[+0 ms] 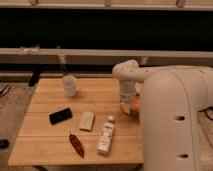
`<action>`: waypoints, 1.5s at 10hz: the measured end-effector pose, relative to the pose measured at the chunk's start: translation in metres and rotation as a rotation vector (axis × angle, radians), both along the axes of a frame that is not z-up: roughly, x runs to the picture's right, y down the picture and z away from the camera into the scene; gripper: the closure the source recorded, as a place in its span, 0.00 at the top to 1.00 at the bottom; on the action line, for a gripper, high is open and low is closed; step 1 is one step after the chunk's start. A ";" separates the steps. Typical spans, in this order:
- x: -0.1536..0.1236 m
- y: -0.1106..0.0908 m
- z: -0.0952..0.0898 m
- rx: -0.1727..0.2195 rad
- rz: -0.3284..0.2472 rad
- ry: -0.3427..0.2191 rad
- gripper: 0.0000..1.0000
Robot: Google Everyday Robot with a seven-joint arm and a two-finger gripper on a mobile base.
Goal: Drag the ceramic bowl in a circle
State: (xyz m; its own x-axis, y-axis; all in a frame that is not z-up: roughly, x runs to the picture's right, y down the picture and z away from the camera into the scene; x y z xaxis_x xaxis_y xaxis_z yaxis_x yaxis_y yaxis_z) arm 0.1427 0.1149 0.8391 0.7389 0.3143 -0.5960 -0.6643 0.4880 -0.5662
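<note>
Only a small orange-red sliver of the ceramic bowl [135, 104] shows at the right side of the wooden table [50, 100]; the arm hides the rest of it. My gripper [128, 107] hangs down from the white arm right beside that sliver, at or just over the bowl. I cannot tell whether it touches the bowl.
A whitish translucent cup [69, 85] stands at the back left of the table. A black flat object [60, 115], a beige packet [86, 120], a white bottle [105, 135] and a dark red item [76, 145] lie toward the front. My bulky arm [172, 120] covers the table's right side.
</note>
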 end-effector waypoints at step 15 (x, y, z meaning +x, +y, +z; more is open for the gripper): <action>-0.133 -0.052 0.047 0.074 -0.202 -0.319 0.31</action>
State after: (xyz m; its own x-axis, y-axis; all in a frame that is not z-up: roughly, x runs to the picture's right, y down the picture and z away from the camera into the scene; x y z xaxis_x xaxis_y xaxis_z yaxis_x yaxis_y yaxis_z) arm 0.0096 0.0626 0.8862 0.9350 0.1765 -0.3077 -0.3467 0.6383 -0.6873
